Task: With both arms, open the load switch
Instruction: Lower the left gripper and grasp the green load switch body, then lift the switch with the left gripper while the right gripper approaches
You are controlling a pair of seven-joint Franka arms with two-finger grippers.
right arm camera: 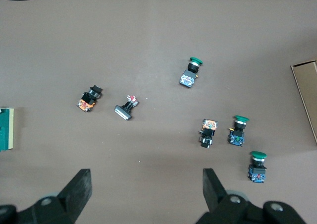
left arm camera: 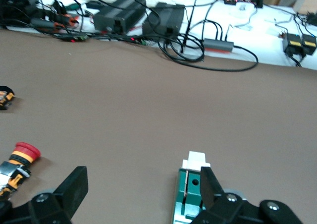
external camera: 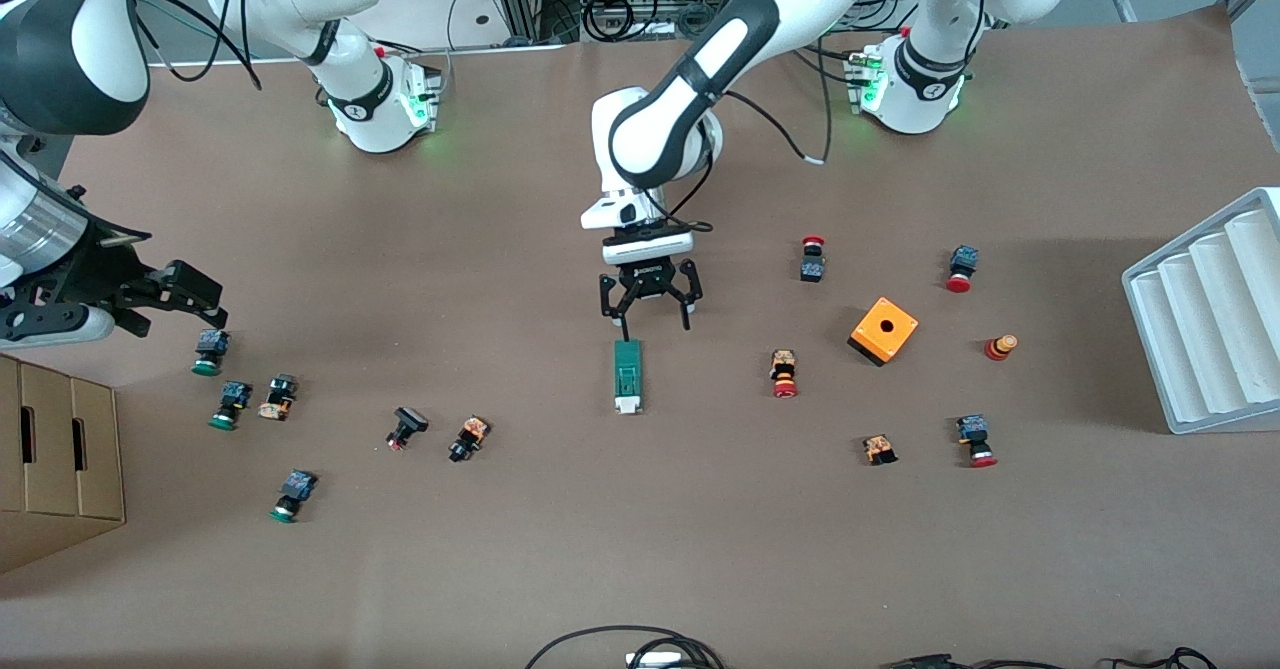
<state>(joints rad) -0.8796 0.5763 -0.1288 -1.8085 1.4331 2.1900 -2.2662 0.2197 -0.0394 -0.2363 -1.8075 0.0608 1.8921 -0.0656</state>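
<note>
A brown matte table [external camera: 640, 549] carries the narrow dark-green load switch [external camera: 627, 376]. The left gripper [external camera: 647, 321] hovers over its end, fingers spread. The right gripper [external camera: 170, 299] waits with fingers apart over green-capped pushbuttons [external camera: 208, 353]; black cables [left arm camera: 198, 45] edge the table.

The worktop [external camera: 500, 569] wears a matt brown covering, smooth as paper. The load switch [external camera: 627, 377] looks like hard green plastic — slightly shiny — with a white plastic tab. The arms' shells [external camera: 720, 44] are glossy white; the cardboard box [external camera: 60, 459] is dull.

A brown table [external camera: 640, 569] carries the load switch [external camera: 627, 376] mid-surface, an orange box [external camera: 883, 330] and red pushbuttons [external camera: 784, 373] toward the left arm's end, green pushbuttons [external camera: 222, 405] toward the right arm's.
</note>
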